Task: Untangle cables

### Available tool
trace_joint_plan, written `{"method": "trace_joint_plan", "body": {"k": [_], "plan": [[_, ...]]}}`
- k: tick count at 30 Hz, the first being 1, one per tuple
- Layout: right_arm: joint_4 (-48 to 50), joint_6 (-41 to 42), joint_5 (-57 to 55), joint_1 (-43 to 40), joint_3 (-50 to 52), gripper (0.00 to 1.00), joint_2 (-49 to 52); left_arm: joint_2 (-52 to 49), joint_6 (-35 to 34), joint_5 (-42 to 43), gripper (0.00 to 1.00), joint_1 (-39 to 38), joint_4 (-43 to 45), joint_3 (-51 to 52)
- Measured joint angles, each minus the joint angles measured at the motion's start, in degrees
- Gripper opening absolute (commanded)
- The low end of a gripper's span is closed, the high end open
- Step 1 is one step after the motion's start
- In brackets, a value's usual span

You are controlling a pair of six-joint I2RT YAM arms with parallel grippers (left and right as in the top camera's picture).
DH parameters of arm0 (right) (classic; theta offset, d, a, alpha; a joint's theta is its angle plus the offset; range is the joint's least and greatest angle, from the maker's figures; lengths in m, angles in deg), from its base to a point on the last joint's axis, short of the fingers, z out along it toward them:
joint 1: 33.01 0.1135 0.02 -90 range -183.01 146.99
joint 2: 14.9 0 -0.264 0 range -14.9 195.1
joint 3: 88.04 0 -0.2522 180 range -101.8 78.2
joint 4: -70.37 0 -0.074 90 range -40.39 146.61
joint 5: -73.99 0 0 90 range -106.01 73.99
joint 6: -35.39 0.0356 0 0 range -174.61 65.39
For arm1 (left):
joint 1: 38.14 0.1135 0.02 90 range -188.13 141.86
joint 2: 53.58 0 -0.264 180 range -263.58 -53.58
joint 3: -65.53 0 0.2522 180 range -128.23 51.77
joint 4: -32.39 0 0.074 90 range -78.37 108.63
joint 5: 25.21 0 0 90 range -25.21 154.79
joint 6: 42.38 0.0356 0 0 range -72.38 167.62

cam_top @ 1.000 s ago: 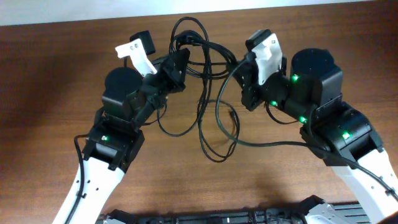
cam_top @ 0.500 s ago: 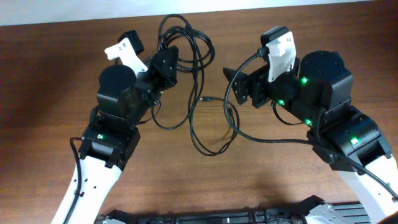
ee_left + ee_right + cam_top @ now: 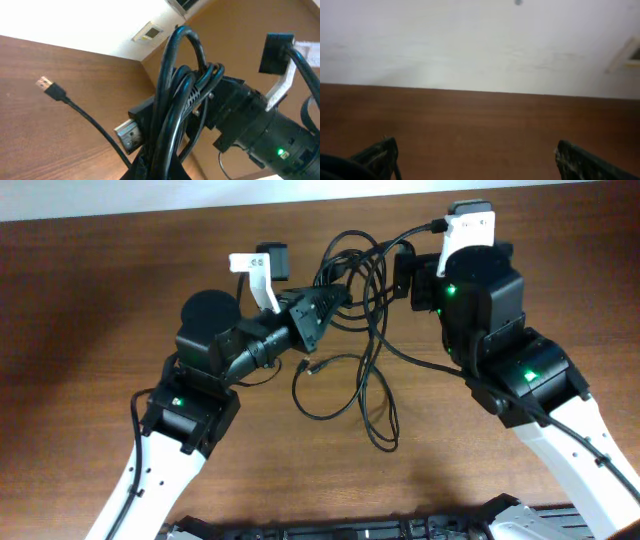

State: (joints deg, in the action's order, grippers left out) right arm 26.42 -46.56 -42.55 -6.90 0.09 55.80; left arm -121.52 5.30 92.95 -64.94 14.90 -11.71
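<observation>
The black cables (image 3: 356, 262) form a tangled bundle near the table's far edge, and loose loops (image 3: 378, 415) trail toward the front. One small plug (image 3: 308, 366) hangs above the wood. My left gripper (image 3: 320, 308) is shut on the bundle; in the left wrist view several strands (image 3: 175, 95) rise from its jaws (image 3: 161, 169), beside a silver connector (image 3: 129, 135) and a loose USB plug (image 3: 46, 83). My right gripper (image 3: 404, 276) stands just right of the bundle, wide open. In the right wrist view, only bare wood lies between its fingertips (image 3: 384, 152).
The brown wooden table (image 3: 90, 300) ends at a white wall (image 3: 470, 40) close behind the cables. A black strip (image 3: 350, 530) runs along the front edge between the arm bases. The right arm's housing (image 3: 260, 125) looms close to the left gripper.
The right gripper has opened, let go of the cable and drawn back toward the far edge. The left gripper has swung right with the bundle, and the hanging loops followed.
</observation>
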Motion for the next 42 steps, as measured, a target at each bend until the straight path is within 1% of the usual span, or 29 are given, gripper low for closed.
{"method": "trace_joint_plan", "body": {"k": [3, 4, 5, 6, 7, 8, 11, 14, 16, 18, 19, 21, 23, 26, 27, 28, 29, 31, 32, 33, 34, 35, 36, 37, 38, 39, 40, 41, 42], "plan": [[-1.5, 1.1, -2.2, 0.2, 0.0, 0.99, 0.0, -0.1, 7.0, 0.8, 0.00, -0.1, 0.1, 0.0], [-3.0, 3.6, -3.6, 0.4, 0.0, 0.99, 0.0, -0.1, 9.9, 0.4, 0.00, -0.2, 0.1, 0.0], [-5.6, 8.1, -5.6, 0.8, -0.1, 0.99, 0.1, -0.2, 12.5, -1.3, 0.00, -0.5, 0.0, 0.0], [-6.7, 9.9, -6.2, 0.9, -0.1, 0.99, 0.1, -0.3, 13.5, -2.9, 0.00, -0.9, 0.0, 0.0], [-8.0, 13.0, -6.7, 1.2, -0.1, 0.99, 0.2, -0.4, 14.3, -7.2, 0.00, -1.3, -1.2, 0.0], [-8.8, 14.3, -10.9, 0.3, -0.1, 0.99, 0.3, -0.4, 14.6, -12.2, 0.00, -1.1, -2.2, 0.0], [-8.8, 18.8, -16.9, -1.2, -0.1, 0.99, -0.5, -0.4, 15.4, -22.9, 0.00, 0.4, -4.1, 0.0], [-9.0, 20.5, -17.7, -1.3, -0.1, 0.99, -2.3, -0.4, 15.8, -26.8, 0.00, 0.5, -4.2, 0.0], [-9.3, 20.0, -14.4, -1.3, -0.1, 0.99, -2.6, -0.4, 17.4, -28.3, 0.00, 0.5, -4.0, 0.0], [-9.4, 12.5, -5.3, -1.3, -0.1, 0.99, -3.0, -0.4, 22.0, -28.7, 0.00, 0.5, -3.6, 0.0], [-9.4, 9.8, -1.7, -1.3, -0.1, 0.99, -3.1, -0.4, 25.3, -28.7, 0.00, 0.5, -2.5, 0.0], [-8.9, 2.0, 9.7, -1.3, -0.1, 0.99, -3.2, -0.4, 29.4, -27.9, 0.00, 0.5, -0.6, 0.0], [-7.0, -5.8, 23.2, -1.3, -0.1, 0.99, -3.2, -0.3, 33.0, -21.8, 0.00, 0.6, 1.9, 0.0], [-3.2, -8.7, 32.8, -1.3, -0.1, 0.99, -3.3, -0.3, 34.8, -4.2, 0.00, 0.6, 7.1, 0.0], [-2.8, -8.9, 35.2, -1.3, -0.1, 0.88, -3.3, -0.3, 34.9, 0.5, 0.00, 0.6, 8.1, 0.0], [-2.5, -9.7, 37.3, -1.3, -0.1, 0.40, -3.3, -0.3, 35.1, 5.3, 0.00, 0.6, 9.7, 0.1], [-2.3, -10.0, 38.6, -1.3, -0.1, 0.04, -3.3, -0.3, 35.3, 8.2, 0.00, 0.8, 10.5, 0.1], [-2.1, -10.5, 39.8, -1.3, -0.1, 0.04, -3.3, -0.3, 35.3, 10.4, 0.00, 0.8, 10.6, 0.1], [-2.2, -10.4, 40.6, -1.3, -0.1, 0.04, -3.3, -0.3, 35.3, 9.0, 0.00, 0.7, 10.2, 0.1], [-2.5, -10.7, 41.0, -1.3, -0.1, 0.04, -3.3, -0.3, 35.3, 6.9, 0.05, 0.6, 9.3, 0.1], [-2.7, -10.9, 41.2, -1.3, -0.1, 0.04, -3.1, -0.3, 35.5, 1.7, 0.20, 0.3, 7.7, 0.1], [-3.1, -11.0, 41.2, -1.3, -0.1, 0.04, -3.0, -0.2, 35.6, -2.6, 0.24, 0.0, 6.7, 0.1], [-4.2, -11.0, 39.9, -1.3, -0.1, 0.04, -3.0, -0.1, 36.3, -14.4, 0.37, -0.1, 4.1, 0.0], [-4.2, -11.0, 39.3, -1.3, -0.1, 0.04, -3.0, -0.1, 37.7, -21.4, 0.50, 0.2, 3.2, 0.0], [-4.3, -11.1, 37.4, -1.3, -0.1, 0.04, -3.0, -0.1, 39.3, -26.9, 0.89, 0.3, 2.5, 0.0], [-4.3, -11.1, 36.9, -1.3, -0.1, 0.04, -3.0, -0.1, 44.3, -36.0, 0.97, 0.5, 1.3, 0.0], [-4.3, -11.0, 34.6, -1.3, -0.1, 0.04, -3.0, -0.1, 46.1, -38.2, 1.00, 0.5, 0.9, 0.0], [-4.3, -11.1, 32.9, -1.3, -0.1, 0.25, -3.0, -0.1, 48.6, -40.4, 1.00, 0.5, -0.2, 0.0], [-4.3, -11.0, 30.5, -1.3, -0.1, 0.28, -3.0, 0.0, 49.5, -41.2, 0.99, 0.5, -0.8, 0.0]]}}
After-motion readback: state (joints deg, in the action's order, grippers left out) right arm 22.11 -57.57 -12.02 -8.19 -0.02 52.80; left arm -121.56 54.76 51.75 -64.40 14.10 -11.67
